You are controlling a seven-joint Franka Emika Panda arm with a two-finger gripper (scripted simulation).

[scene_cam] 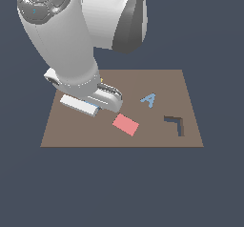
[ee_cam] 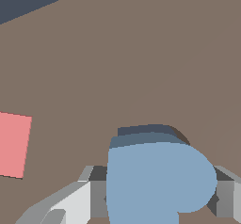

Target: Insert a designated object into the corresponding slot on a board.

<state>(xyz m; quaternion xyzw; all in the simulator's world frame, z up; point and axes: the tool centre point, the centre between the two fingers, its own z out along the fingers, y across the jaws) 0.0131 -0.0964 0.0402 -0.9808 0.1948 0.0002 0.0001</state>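
In the wrist view my gripper [ee_cam: 157,199] is shut on the small blue P-shaped block [ee_cam: 155,180], with one grey finger [ee_cam: 96,197] on each side of it. The block sits low over the brown board [ee_cam: 141,53]. A strip of the dark P-shaped slot [ee_cam: 143,130] shows just past the block's edge; the rest is hidden under the block. In the exterior view the gripper [scene_cam: 91,107] is down on the left part of the board [scene_cam: 162,83], and the arm hides the block and the slot.
A red square piece [scene_cam: 126,124] lies on the board next to the gripper and also shows in the wrist view [ee_cam: 13,145]. A blue letter "A" piece [scene_cam: 148,99] and a dark L-shaped cutout [scene_cam: 175,124] lie toward the exterior view's right.
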